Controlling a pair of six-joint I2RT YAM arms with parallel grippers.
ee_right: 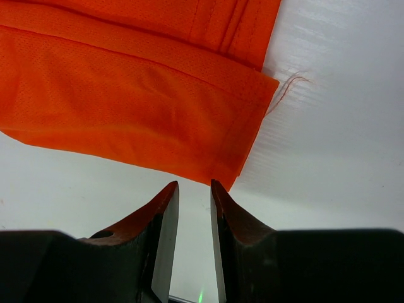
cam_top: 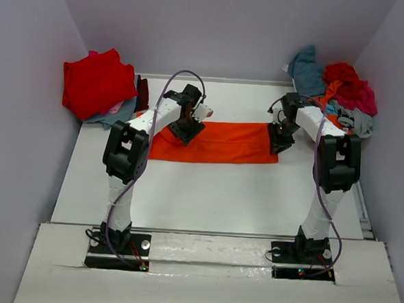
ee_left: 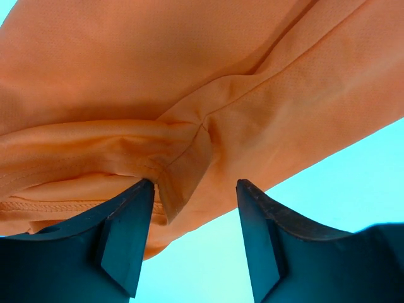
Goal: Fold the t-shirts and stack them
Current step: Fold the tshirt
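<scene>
Both arms (cam_top: 156, 118) bend down onto the bright orange mesh t-shirt (cam_top: 223, 142), a folded band lying left-to-right. The left gripper (ee_left: 196, 186) stands wide over its seam; the right gripper (ee_right: 194, 184) is narrow and empty.

The setting is a robotics laboratory test cell. A white table (cam_top: 206, 193) stands enclosed on three sides by plain pale partition walls (cam_top: 230, 29). Two identical arms, the left arm (cam_top: 145, 131) and the right arm (cam_top: 329, 149), are bolted on black base plates (cam_top: 117, 251) at the near edge of the table. Purple cables (cam_top: 185, 72) loop along each arm, and small indicator lights (cam_top: 299, 271) glow at the bases. Loose t-shirts (cam_top: 343, 84) lie heaped in the far corners of the enclosure.
</scene>
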